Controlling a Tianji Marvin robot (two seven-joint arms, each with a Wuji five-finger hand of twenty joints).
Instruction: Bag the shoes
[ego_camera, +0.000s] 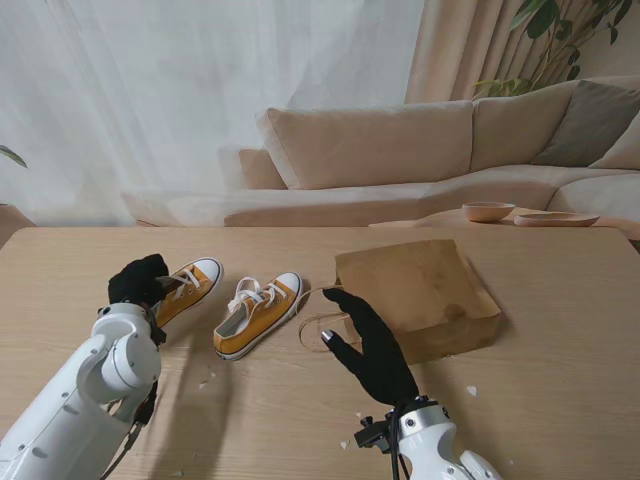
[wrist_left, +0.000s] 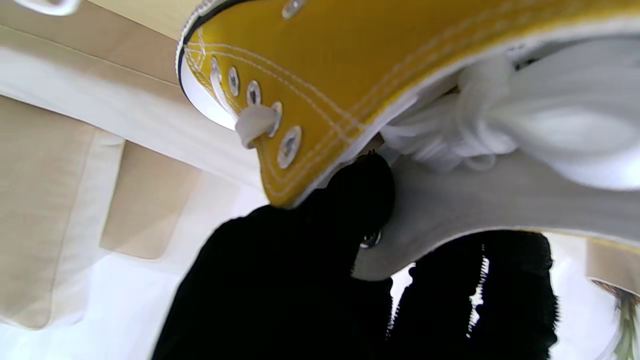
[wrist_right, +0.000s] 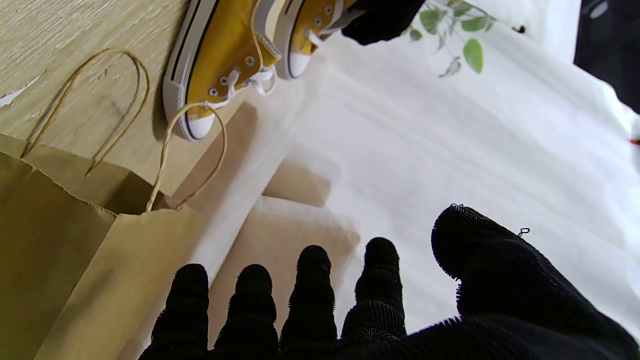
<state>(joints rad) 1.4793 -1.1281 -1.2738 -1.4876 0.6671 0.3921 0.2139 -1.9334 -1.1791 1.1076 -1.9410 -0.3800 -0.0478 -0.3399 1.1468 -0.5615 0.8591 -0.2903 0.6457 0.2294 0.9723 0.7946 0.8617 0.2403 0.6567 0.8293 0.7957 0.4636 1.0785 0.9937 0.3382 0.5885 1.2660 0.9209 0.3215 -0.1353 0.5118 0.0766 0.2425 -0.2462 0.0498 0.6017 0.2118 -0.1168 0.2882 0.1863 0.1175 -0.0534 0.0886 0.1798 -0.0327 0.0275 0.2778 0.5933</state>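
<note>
While the wooden table (ego_camera: 560, 300) is carrying everything, the brown paper bag (ego_camera: 420, 290) is being kept lying on its side as the landmark, its mouth and twine handles (wrist_right: 125, 100) turned towards the shoes. Just beside the bag's mouth, the right hand (ego_camera: 370, 345) is being held flat with fingers (wrist_right: 310, 280) spread, nothing being gripped. Near the handles, the second yellow sneaker (ego_camera: 258, 312) is being left on the table. Farther from the bag, the first yellow sneaker (ego_camera: 190, 288) is being pinched at its collar near the laces by the left hand (ego_camera: 138, 282).
</note>
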